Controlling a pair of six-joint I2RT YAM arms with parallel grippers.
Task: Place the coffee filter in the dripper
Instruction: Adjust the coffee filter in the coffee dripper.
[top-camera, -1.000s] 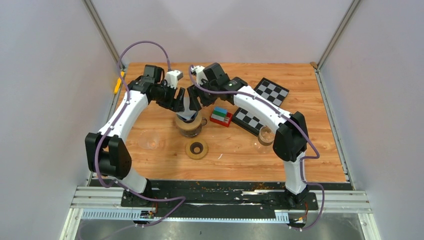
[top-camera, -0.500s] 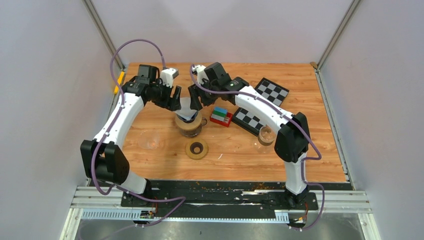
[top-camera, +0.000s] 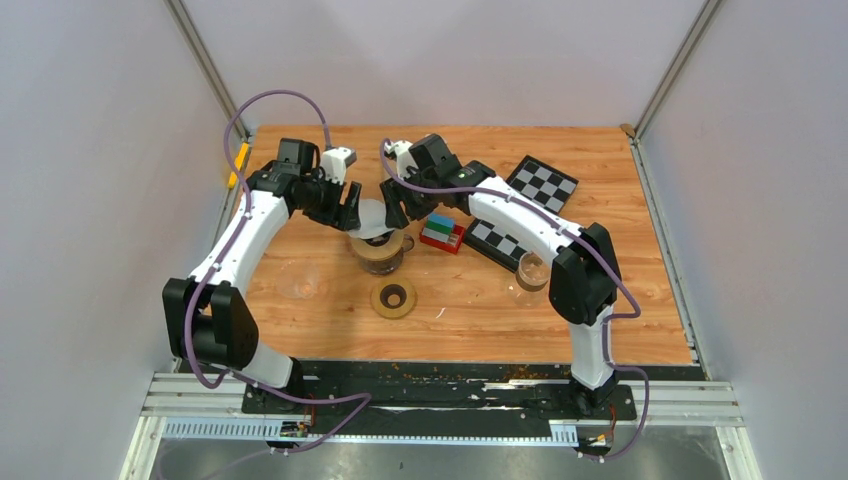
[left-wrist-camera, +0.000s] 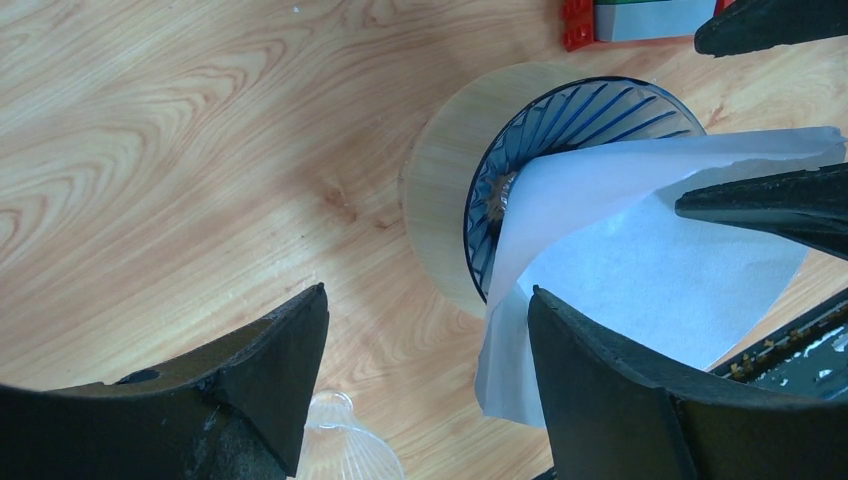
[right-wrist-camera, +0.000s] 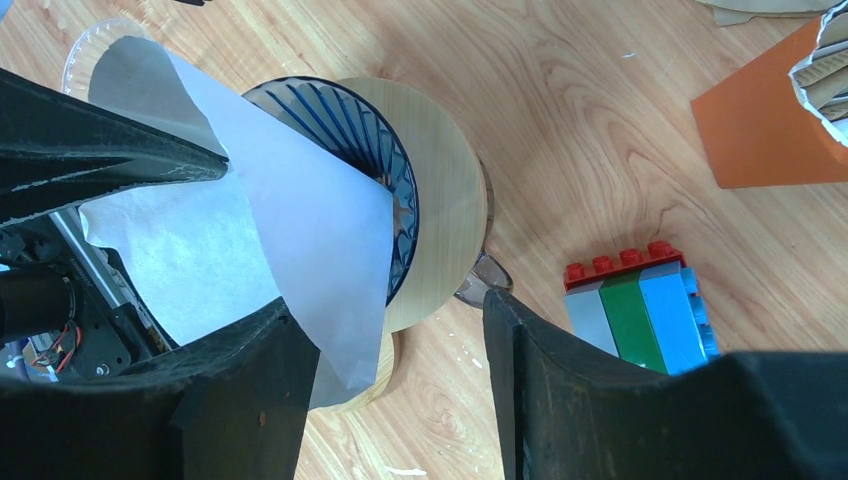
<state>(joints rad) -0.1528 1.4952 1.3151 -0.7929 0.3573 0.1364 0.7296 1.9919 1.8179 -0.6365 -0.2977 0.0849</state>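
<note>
Overhead, a wooden worktop (top-camera: 480, 310) fills the scene, enclosed by pale walls. The left arm (top-camera: 245, 235) and right arm (top-camera: 520, 215), both white with black joints, rise from the near edge and bend inward so that they meet over the middle of the worktop. Two black-and-white checkerboard panels (top-camera: 545, 182) lie flat on the far right side. Between the arms stands the dripper (top-camera: 385, 250), a blue ribbed cone inside a pale wooden collar (left-wrist-camera: 440, 190). The white paper coffee filter (top-camera: 372, 215) has its point down inside the cone. It is tilted, and its wide end leans out over the rim on the near side rather than lying flush against the ribs. The left gripper (top-camera: 350, 212) hangs just left of the filter and the right gripper (top-camera: 392, 208) just right of it. In the wrist views both are spread wide. The left gripper (left-wrist-camera: 425, 305) has the paper's edge just beside one finger. The right gripper (right-wrist-camera: 395, 310) has the paper lying across the tip of one finger. Neither pinches the paper. A flat wooden ring (top-camera: 393, 298) lies nearer the arm bases. A red, green and blue toy block (top-camera: 441, 233) sits just right of the dripper. A small glass cup (top-camera: 531, 270) stands beside the right arm.
</note>
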